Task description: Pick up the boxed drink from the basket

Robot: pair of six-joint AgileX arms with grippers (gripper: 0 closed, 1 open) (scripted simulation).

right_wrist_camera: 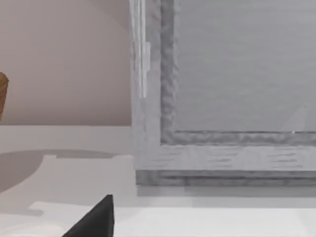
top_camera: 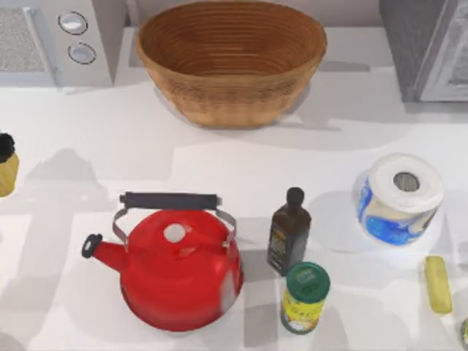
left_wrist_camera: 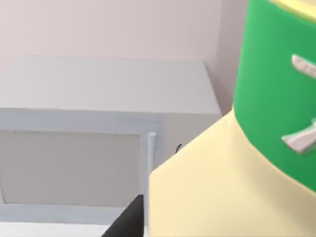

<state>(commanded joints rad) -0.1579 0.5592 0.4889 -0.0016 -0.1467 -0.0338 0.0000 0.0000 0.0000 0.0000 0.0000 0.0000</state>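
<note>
Boxed drink point(top_camera: 6, 180) clamped in left gripper point(top_camera: 6, 147) at table's point(top_camera: 219, 164) left edge, well apart from basket point(top_camera: 230, 99).

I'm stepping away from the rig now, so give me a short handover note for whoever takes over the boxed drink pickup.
Left gripper: facing the microwave, boxed drink right against it; a firm hold can't be confirmed.
Right gripper: parked near the grey appliance at the table's right.
Basket: no carton inside.
Done: the drink looks out of the basket.
Left: confirm the hold.
</note>
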